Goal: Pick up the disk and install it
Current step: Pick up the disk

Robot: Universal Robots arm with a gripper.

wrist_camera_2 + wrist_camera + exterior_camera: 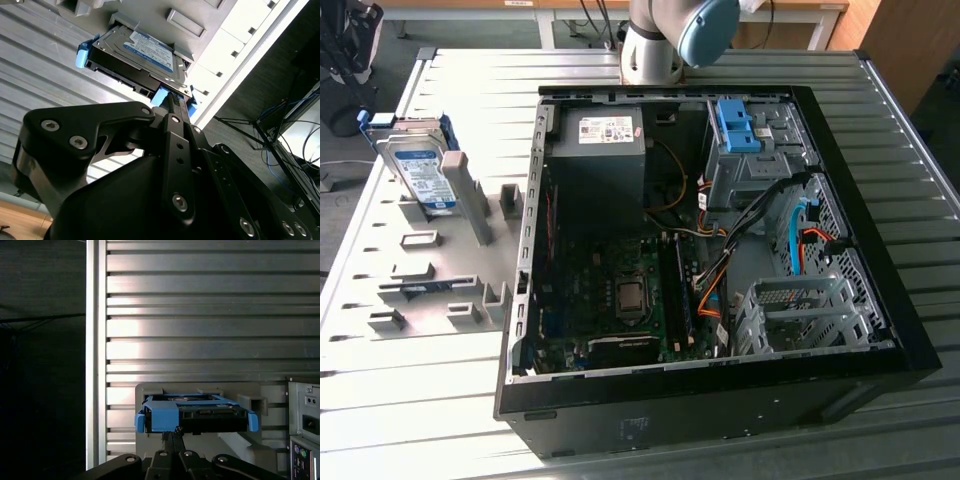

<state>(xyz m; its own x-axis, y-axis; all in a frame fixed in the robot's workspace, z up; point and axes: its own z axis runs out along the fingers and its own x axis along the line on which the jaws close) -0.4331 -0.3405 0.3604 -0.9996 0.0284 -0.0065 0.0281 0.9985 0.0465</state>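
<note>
Silver disk (pixel 420 172), blue rails, tilted in grey holder (pixel 470 205) | beside open computer case (pixel 720 405) on slatted table (pixel 500 75) | gripper (pixel 172 432) pinched closed, holding nothing, apart from disk

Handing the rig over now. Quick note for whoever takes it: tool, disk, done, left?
Tool: pointed at the blue-railed end of the disk, still well short of it; grip state cannot be told.
Disk: standing on edge in the grey holder on the table, at the exterior view's left, outside the open computer case.
Done: tool is aimed at the disk.
Left: disk not yet lifted out or installed in the case.
</note>
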